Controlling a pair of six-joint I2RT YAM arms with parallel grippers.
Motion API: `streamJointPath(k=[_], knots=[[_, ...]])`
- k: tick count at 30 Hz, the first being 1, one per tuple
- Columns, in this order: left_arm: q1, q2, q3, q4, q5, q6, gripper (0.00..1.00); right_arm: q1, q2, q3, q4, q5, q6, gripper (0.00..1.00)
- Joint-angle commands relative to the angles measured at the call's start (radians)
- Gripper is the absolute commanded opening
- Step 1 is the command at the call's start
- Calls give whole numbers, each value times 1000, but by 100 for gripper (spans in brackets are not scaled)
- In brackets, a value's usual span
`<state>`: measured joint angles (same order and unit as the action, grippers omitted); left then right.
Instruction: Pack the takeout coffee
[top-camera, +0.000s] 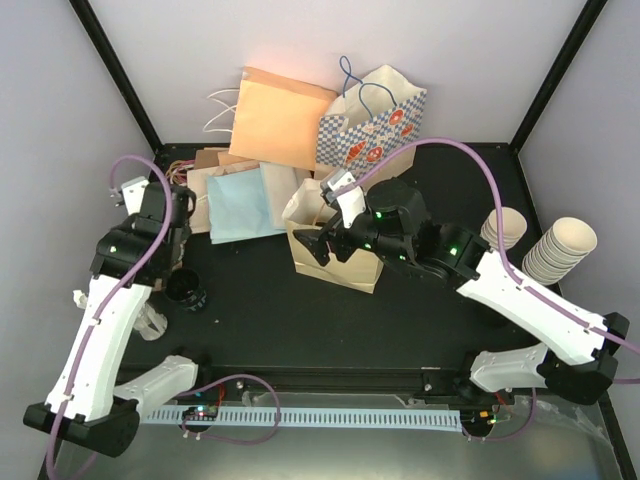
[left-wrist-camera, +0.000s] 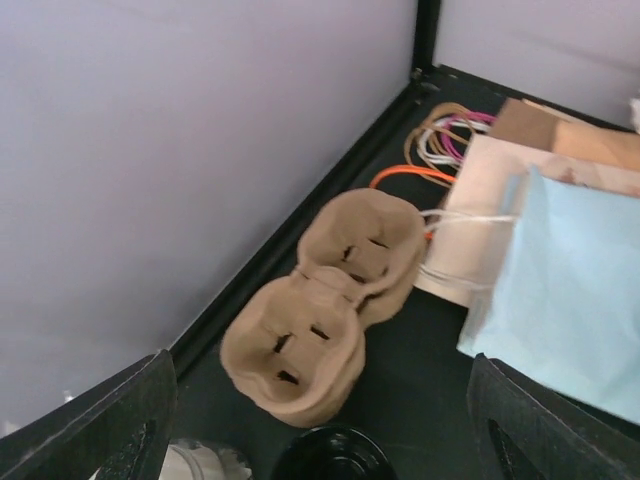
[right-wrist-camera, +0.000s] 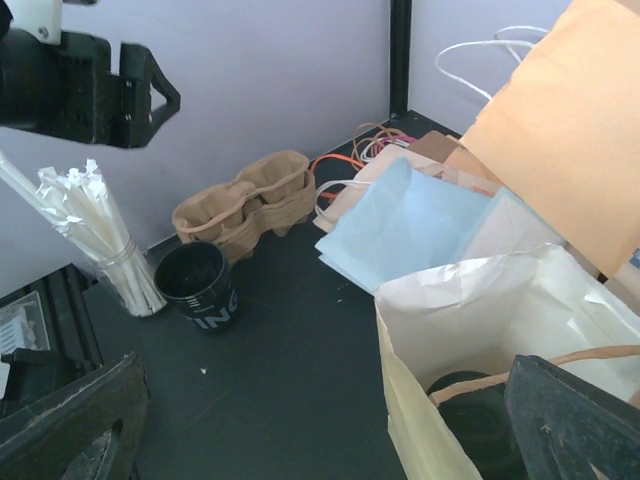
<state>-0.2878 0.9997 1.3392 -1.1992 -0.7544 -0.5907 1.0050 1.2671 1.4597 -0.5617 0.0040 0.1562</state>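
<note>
Black tabletop under pale lilac walls, and well beyond both tools a heap of paper bags lay against the back: an orange bag, a checked gift bag, a light blue bag. Directly under the right gripper stood the open cream bag, mouth up. That gripper's fingers were spread wide to either side of the mouth, and nothing was pinched. Across the table the left gripper hung with its fingers well apart too, empty, and a pulp cup carrier lay just ahead of and below it. Closer in beneath it sat an open-topped black cup. And the takeout coffee? It was down inside the open bag, below the right gripper. Only its black lid showed, because the paper hid the cup wall. My read: it would handle light to middling, depending on a fill that couldn't be told. The thin paper wall would dent under a hard squeeze, and the smooth lid could slip or pop off. The best hold, I'd judge, was a gentle pinch across the cup wall just under the lid rim, kept upright, never by the lid alone.
</note>
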Motion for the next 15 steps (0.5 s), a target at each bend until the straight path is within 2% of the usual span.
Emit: streamJointPath(k=[1,6,12,15], knots=[[70,-34,19,-17,-30,-42,81,4,-6,-27,57,-69,-6,100],[71,-34,64,-22,1,-8,82,16,31,-31,125,-150,35,100],[72,-5,139,-334,-117,-272,75,46,65,-32,184,-153,30,100],[81,-34,110,-353,-153,-284,75,47,78,-20,174,-173,19,100]])
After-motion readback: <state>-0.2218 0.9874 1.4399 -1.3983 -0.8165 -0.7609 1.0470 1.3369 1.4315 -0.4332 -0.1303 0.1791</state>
